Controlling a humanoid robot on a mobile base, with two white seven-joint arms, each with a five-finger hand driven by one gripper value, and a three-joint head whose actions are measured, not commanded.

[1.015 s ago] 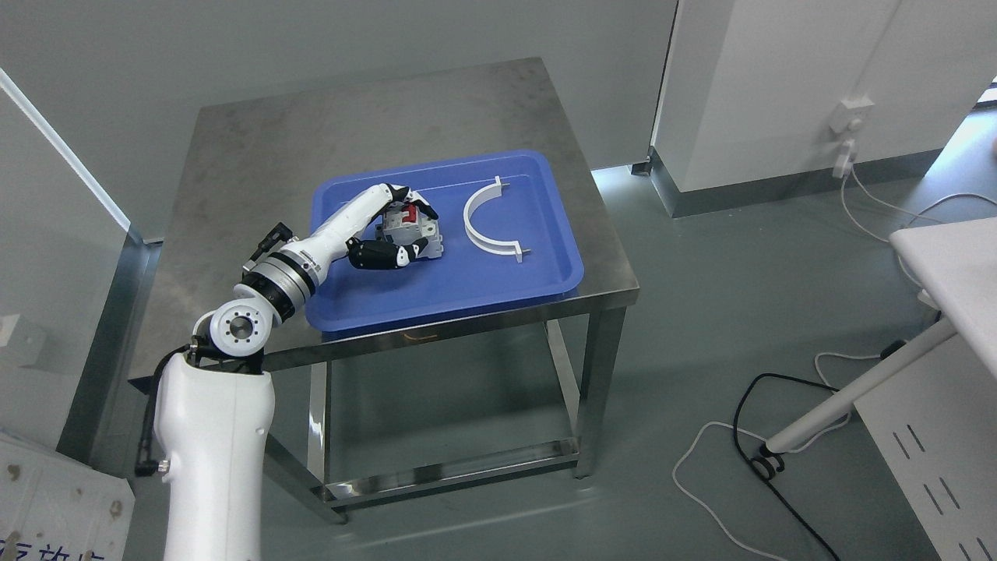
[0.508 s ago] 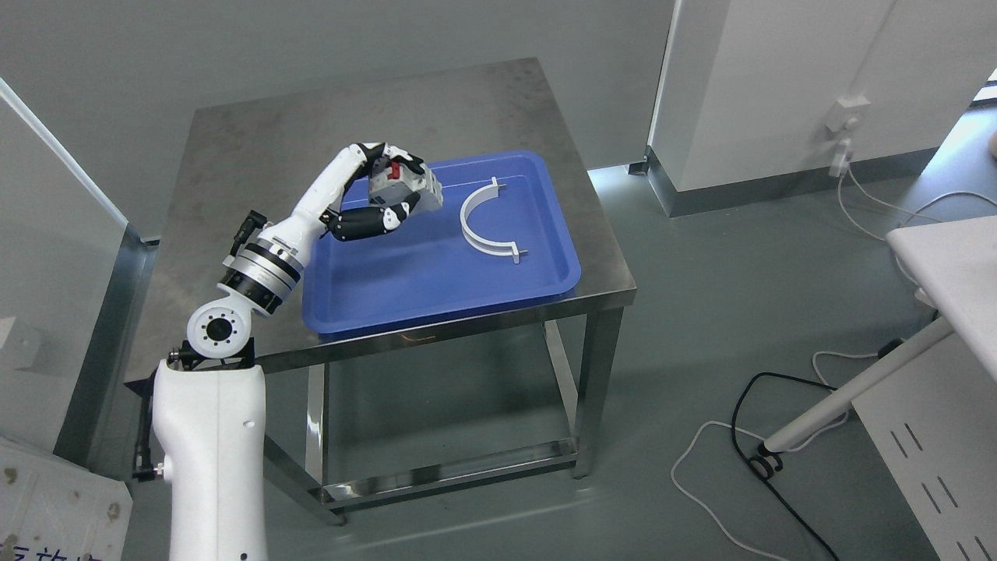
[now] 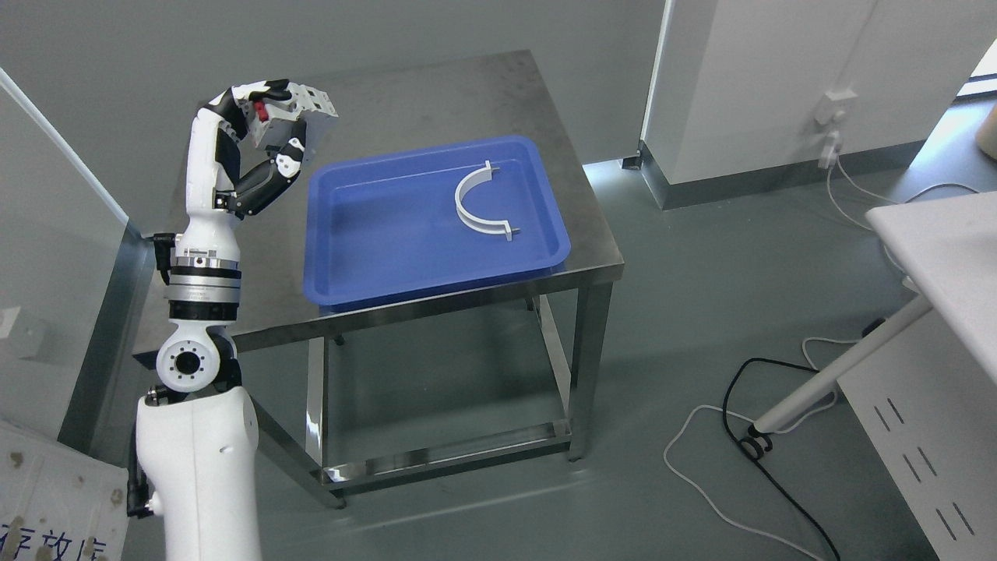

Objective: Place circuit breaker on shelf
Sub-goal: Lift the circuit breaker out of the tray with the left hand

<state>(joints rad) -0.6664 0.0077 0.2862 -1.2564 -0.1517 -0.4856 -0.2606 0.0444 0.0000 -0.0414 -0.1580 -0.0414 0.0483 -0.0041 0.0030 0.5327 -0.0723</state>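
Observation:
My left hand (image 3: 273, 128) is shut on the circuit breaker (image 3: 300, 109), a grey block with a red switch. It holds the breaker high in the air, above the left part of the steel table (image 3: 234, 156) and left of the blue tray (image 3: 350, 265). The forearm stands nearly upright. No shelf shows in the head view. The right arm is out of view.
A white curved half-ring part (image 3: 477, 202) lies in the blue tray. A glass panel (image 3: 54, 202) stands at the left. A white desk edge (image 3: 942, 257) with a slanted leg and floor cables (image 3: 748, 421) are at the right. A white wall (image 3: 748, 86) is behind.
My left hand has lifted the circuit breaker out of the tray and swung it up and to the left. The camera has shifted slightly.

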